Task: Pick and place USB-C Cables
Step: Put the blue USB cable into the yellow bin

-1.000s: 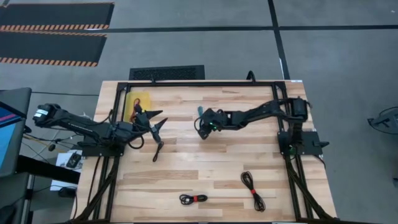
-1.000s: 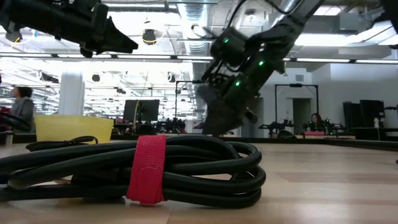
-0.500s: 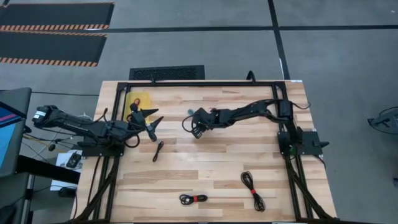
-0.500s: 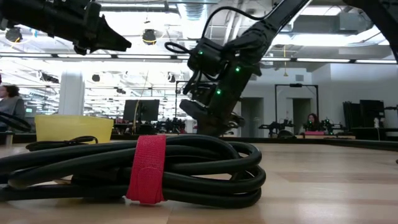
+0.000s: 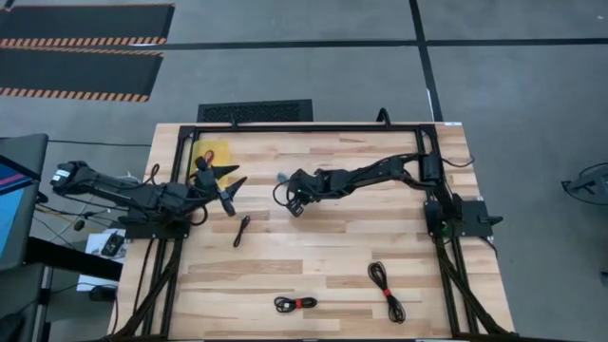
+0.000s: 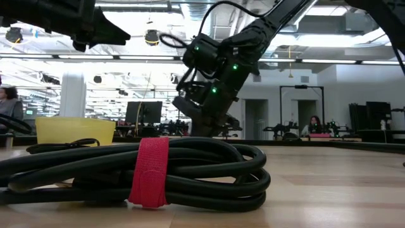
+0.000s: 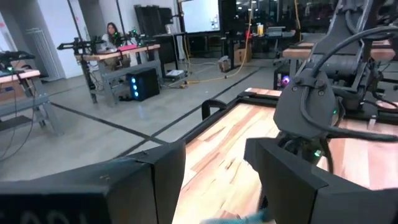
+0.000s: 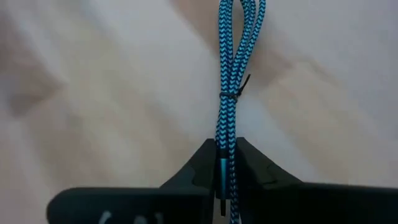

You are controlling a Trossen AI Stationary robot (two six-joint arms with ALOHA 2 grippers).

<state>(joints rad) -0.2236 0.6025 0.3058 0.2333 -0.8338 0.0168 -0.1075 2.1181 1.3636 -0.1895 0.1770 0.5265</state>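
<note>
A teal-blue USB-C cable (image 8: 233, 74) sticks out from my right gripper (image 8: 225, 152), which is shut on it near the table's middle (image 5: 288, 185). My left gripper (image 5: 231, 180) hovers open at the far left with nothing between its fingers (image 7: 214, 180). A plain black cable (image 5: 241, 231) lies flat on the wood just nearer than it. Two black cables with red ties (image 5: 295, 304) (image 5: 386, 288) lie near the front edge. One of them fills the low view's foreground (image 6: 149, 171). My right gripper pinches the teal cable bundle's near end (image 8: 224, 163) between its two fingers. The cable runs along the fingers and sticks straight out beyond their tips, toward the table's far left (image 5: 282, 177). Whether its free end touches the wood, I cannot tell.
A yellow bin (image 5: 211, 152) stands at the far left corner, just beyond my left gripper, and shows in the low view (image 6: 74, 131). A black frame (image 5: 313, 128) runs along the table's far edge and sides. People sit at desks in the room behind.
My right gripper has gone toward the table's left edge, and the teal cable has gone with it. My left gripper has drawn back a little toward the left edge.
</note>
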